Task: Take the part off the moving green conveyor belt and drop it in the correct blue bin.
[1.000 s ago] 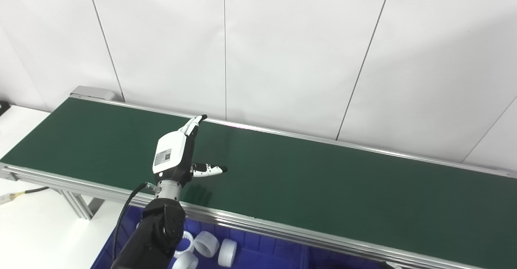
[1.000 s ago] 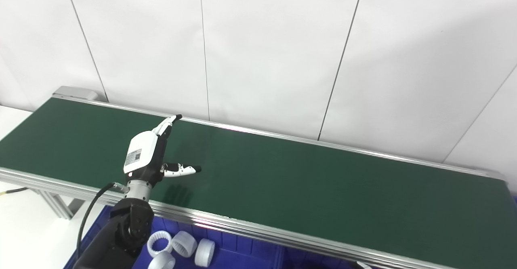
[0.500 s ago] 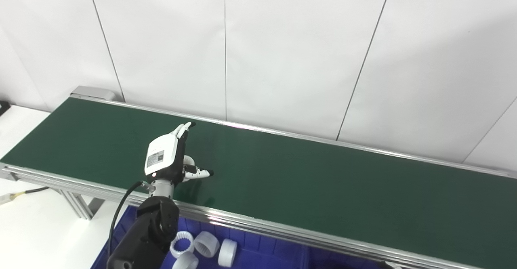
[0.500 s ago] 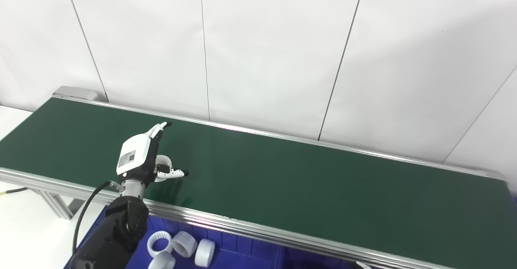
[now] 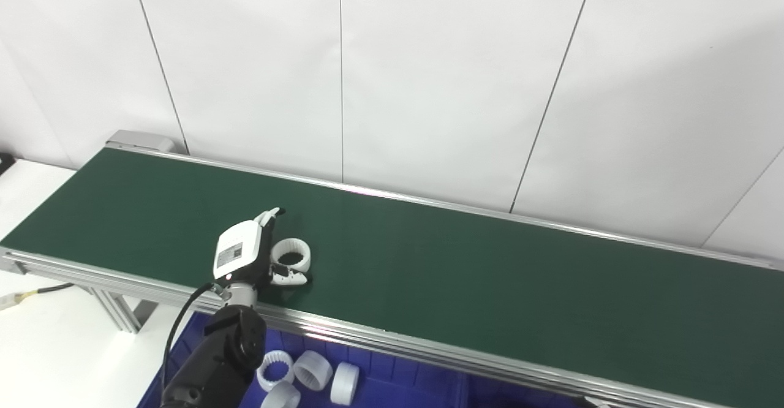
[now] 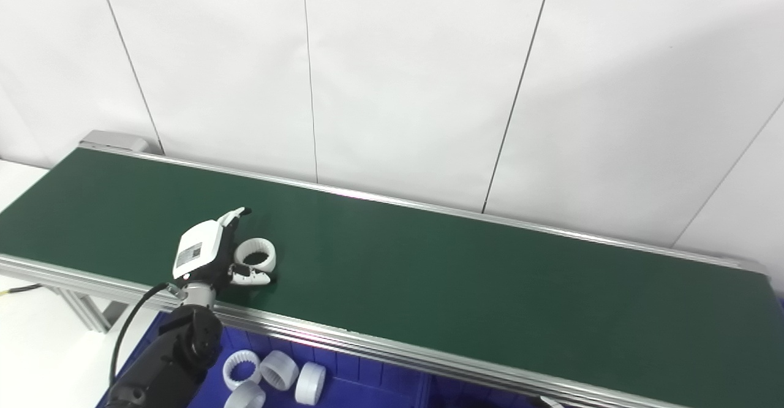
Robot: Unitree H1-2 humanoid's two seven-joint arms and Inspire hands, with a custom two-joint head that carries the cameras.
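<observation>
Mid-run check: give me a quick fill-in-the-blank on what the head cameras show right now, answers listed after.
1. The white ribbed plastic ring lies on the dark ______ conveyor belt.
2. The hand beside that ring is the robot's ______ hand.
3. More white rings lie in the ______ plastic bin below the belt's near rail.
4. The ring on the belt lies flat with its opening facing ______.

Missing words: green; left; blue; up

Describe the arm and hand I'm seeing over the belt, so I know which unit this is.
The left hand has a white back shell bearing a small printed label, a black palm and white fingers with dark tips. A silver wrist joins a black forearm, with a black cable looping alongside.
</observation>
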